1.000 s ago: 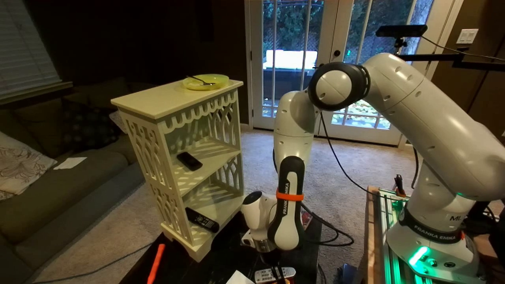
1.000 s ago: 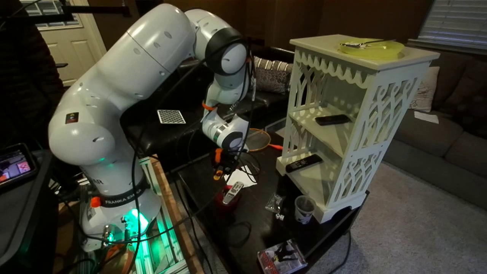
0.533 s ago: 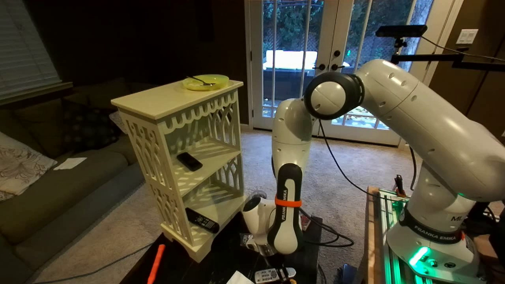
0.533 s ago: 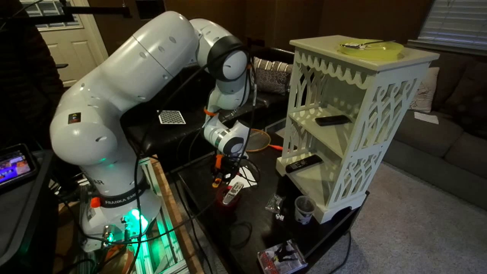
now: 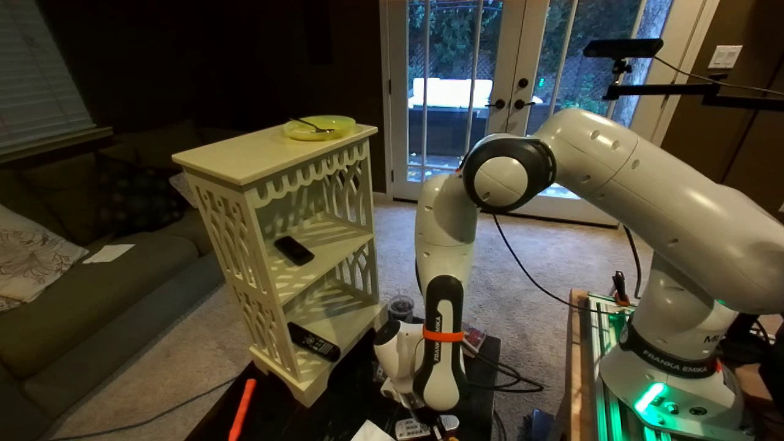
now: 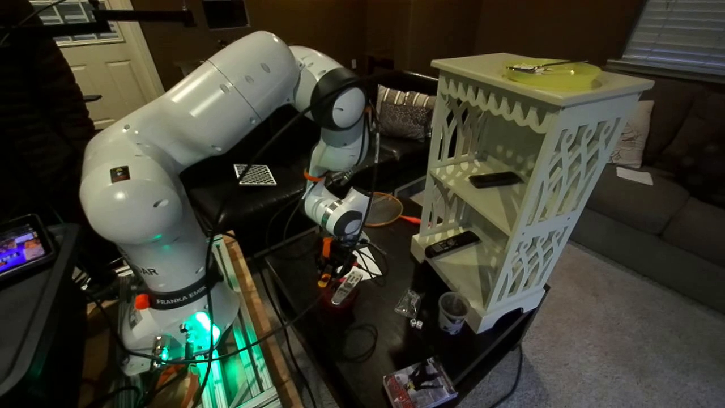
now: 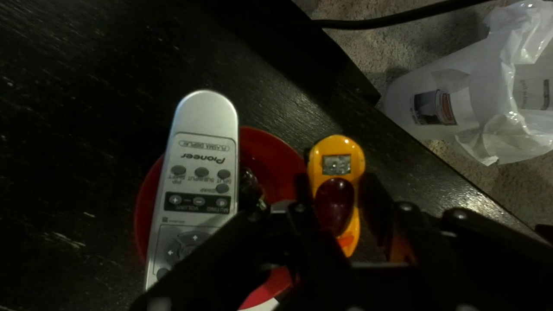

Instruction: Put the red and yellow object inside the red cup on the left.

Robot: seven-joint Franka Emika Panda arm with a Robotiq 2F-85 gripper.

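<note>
Wrist view: we find the claw (image 7: 339,194) clenched on the red and yellow object (image 7: 336,185), whose broad end bears a small grey window. The object is outside the red cup (image 7: 278,155), just to the right of its rim as seen here; we cannot judge its height above the dark desk (image 7: 77,129). A silver remote control (image 7: 194,185) lies over the left part of the red cup, covering part of its mouth, and to its right we make out indistinct dark contents (image 7: 250,185). Farther right, past the edge of the desk, a white plastic bag (image 7: 466,95) shows against the carpet (image 7: 354,47).

In an exterior view we observe the white arm (image 6: 249,85) extending from the left, the claw near the red cup's far left edge. Well to the right stands a plastic cup (image 6: 453,323); a disc case (image 6: 420,384) lies on the near part of the desk, a racket (image 6: 383,209) on the far part. In both exterior views we see the cream shelf unit (image 5: 239,156), which bears a yellow plate (image 6: 569,78) with a metal utensil (image 5: 318,128) on top, a dark flat device (image 5: 294,250) on its upper shelf and a black remote control (image 6: 452,243) on its lower one.
</note>
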